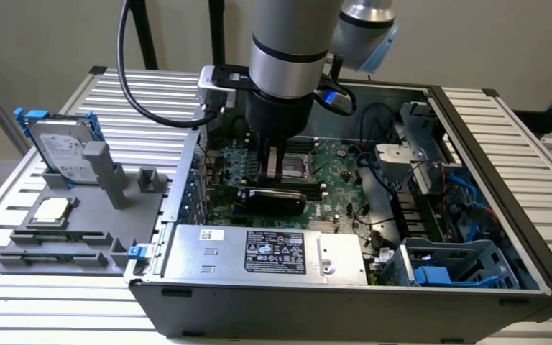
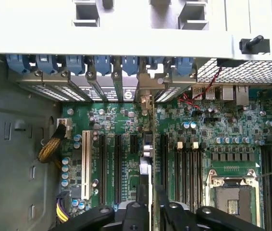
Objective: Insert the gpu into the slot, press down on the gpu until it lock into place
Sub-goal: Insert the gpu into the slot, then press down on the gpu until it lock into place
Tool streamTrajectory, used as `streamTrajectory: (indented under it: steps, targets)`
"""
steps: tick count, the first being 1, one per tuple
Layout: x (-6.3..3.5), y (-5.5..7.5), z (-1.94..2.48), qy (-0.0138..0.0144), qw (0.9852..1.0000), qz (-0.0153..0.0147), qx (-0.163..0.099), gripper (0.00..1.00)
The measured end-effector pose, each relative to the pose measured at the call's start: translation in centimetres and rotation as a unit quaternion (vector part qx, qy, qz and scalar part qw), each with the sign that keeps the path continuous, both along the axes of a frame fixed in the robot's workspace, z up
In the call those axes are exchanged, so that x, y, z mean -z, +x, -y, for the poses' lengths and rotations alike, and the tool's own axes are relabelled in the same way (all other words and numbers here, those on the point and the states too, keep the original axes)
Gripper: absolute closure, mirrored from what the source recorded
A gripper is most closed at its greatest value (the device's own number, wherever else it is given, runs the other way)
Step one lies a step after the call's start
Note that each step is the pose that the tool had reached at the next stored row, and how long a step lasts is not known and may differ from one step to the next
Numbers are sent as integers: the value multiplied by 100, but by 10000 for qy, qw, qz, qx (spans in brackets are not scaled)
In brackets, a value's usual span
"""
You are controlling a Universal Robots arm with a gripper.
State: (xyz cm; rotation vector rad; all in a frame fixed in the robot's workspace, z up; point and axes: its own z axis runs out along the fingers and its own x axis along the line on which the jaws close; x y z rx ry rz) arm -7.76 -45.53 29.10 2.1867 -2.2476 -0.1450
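Insertion step. The gripper, which I run remotely, appears clamped on the top edge of the gpu. The card stands edge-on over its slot on the motherboard, bracket end toward the rear panel. I cannot tell whether it is latched. By my judgement, seating calls for a straight, square downward press.

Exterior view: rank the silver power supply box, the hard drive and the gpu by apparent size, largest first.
1. silver power supply box
2. hard drive
3. gpu, seen nearly edge-on, so its place under the hard drive is unsure
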Motion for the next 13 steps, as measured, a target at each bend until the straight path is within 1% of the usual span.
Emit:
streamTrajectory:
  steps: [1,2,13]
  targets:
    - [0,-1,0,0,10000,0,1,87]
    - [0,-1,0,0,10000,0,0,89]
    - [-1,-5,0,-1,10000,0,0,89]
